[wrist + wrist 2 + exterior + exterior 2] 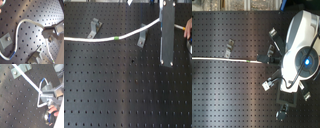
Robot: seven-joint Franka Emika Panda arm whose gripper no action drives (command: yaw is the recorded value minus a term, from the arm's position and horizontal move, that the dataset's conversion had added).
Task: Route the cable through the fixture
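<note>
So the cable is a thin white cord, clearly light and floppy. In the first exterior view it runs from the first exterior view's left edge across the perforated black counter, past its short green band, then lifts up toward the arm. That rising curve tells me it has a bit of springiness but won't hold a shape by itself; let go and it'll sag or flick sideways.

In both wrist views the gripper looks clenched on the cable, with the cord entering the fingers from one side and a loose loop curling away on the other. I can't make out the orange tip for sure in any view.

Three metal fixture clips are bolted to the counter, among them one well away from the fingers, just beside the cord's far run, and a nearer one that the cord passes right by.

Handling-wise, I'd guess the jacket is smooth and a bit slippery, so a firm pinch close to the section being threaded beats holding far back, where the slack just wobbles. Not fragile, but kinking it seems possible.
</note>
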